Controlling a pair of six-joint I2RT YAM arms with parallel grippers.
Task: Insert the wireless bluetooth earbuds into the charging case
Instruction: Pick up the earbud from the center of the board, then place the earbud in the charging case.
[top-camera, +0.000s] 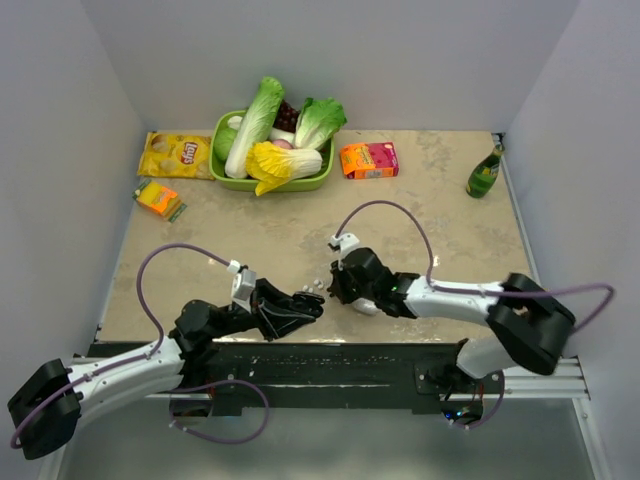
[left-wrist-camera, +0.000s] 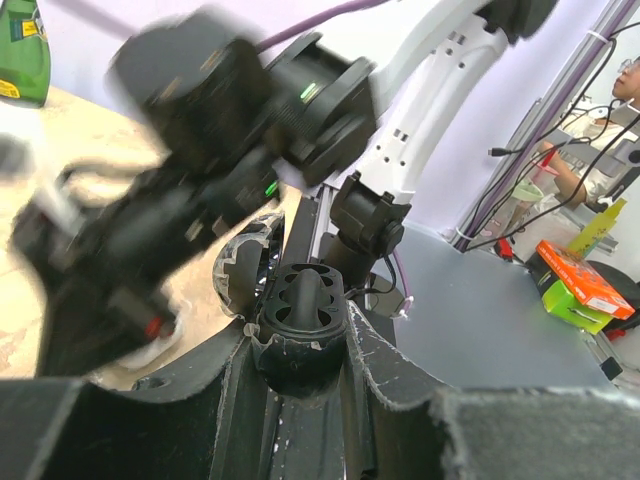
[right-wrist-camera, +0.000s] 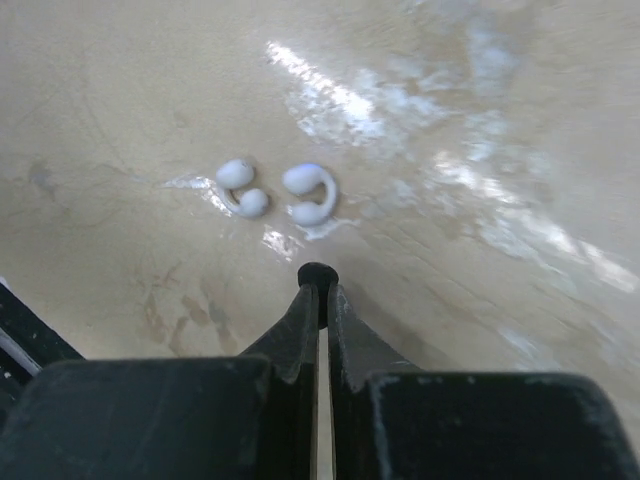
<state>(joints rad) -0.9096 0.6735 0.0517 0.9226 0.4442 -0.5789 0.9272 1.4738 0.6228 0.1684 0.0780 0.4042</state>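
Observation:
The two white earbuds (right-wrist-camera: 243, 188) (right-wrist-camera: 312, 193) lie side by side on the tan table just beyond my right gripper (right-wrist-camera: 318, 285). That gripper is shut, and a small black round bit shows at its tips. In the top view the earbuds (top-camera: 317, 286) lie between my right gripper (top-camera: 334, 284) and my left gripper (top-camera: 306, 308). My left gripper (left-wrist-camera: 300, 335) is shut on a small black oval object (left-wrist-camera: 302, 300) with slots. A white rounded thing (top-camera: 366, 306) lies partly hidden under the right wrist. It is a blur in the left wrist view (left-wrist-camera: 150, 345).
At the back stand a green basket (top-camera: 222, 170) of vegetables, a yellow chip bag (top-camera: 176, 154), a small orange box (top-camera: 158, 198), a pink-orange box (top-camera: 368, 159) and a green bottle (top-camera: 485, 172). The right arm (left-wrist-camera: 230, 130) fills the left wrist view close ahead.

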